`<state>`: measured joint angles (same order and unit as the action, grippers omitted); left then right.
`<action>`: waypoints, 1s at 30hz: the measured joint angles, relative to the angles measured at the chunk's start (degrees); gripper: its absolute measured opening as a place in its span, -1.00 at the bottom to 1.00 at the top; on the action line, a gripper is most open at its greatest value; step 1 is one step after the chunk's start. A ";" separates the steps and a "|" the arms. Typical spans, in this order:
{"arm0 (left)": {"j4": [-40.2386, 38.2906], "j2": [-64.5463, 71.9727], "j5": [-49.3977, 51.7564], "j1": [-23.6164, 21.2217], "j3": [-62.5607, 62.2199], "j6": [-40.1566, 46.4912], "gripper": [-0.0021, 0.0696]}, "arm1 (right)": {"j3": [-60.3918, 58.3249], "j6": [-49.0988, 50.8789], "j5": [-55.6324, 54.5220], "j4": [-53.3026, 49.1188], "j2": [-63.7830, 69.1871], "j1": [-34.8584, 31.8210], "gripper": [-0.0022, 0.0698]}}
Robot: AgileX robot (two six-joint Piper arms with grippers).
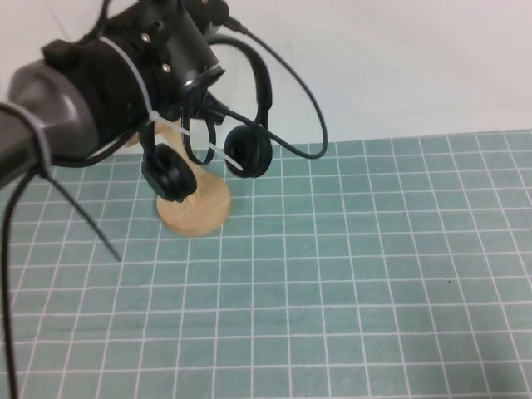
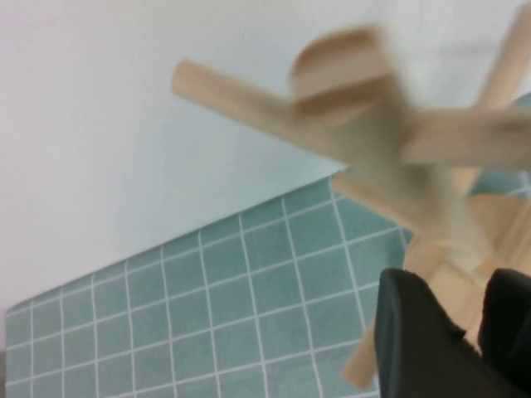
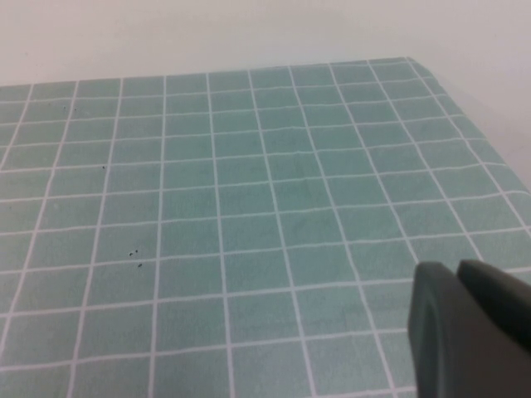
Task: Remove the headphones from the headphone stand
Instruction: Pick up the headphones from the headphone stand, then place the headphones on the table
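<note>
The black headphones (image 1: pixel 248 150) hang on the wooden headphone stand (image 1: pixel 198 208) at the table's far left. Their two ear cups dangle just above the round base and the thin headband arches up behind my left arm. My left wrist (image 1: pixel 166 50) covers the top of the stand and hides the gripper in the high view. In the left wrist view my left gripper (image 2: pixel 455 286) is right at the stand's peg branches (image 2: pixel 373 124), its fingers apart with wood showing between them. No headphones show there. My right gripper (image 3: pixel 455 278) is shut and empty over the mat.
A green grid mat (image 1: pixel 349 274) covers the table, against a white wall at the back. Black cables (image 1: pixel 312 108) loop from the left arm around the headphones. One loose cable (image 1: pixel 83 216) trails over the mat at the left.
</note>
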<state>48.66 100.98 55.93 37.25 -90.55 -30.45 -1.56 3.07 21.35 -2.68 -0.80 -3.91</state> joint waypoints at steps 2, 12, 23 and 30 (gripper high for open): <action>-0.15 -1.61 0.44 0.83 0.00 0.00 -0.53 | 0.00 0.00 0.00 0.00 0.00 0.00 -0.96; -15.09 -10.82 7.96 8.86 0.00 9.17 -0.54 | 0.00 0.00 0.00 0.00 0.00 0.00 -0.96; -34.21 -2.60 12.81 8.30 7.49 21.81 -0.54 | 0.00 0.00 0.00 0.00 0.00 0.00 -0.96; -41.55 8.59 3.80 0.25 8.67 25.25 -0.54 | 0.00 0.00 0.00 0.00 0.00 0.00 -0.96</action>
<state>7.11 109.57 59.73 37.50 -81.88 -5.20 -1.56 3.07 21.35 -2.68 -0.80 -3.91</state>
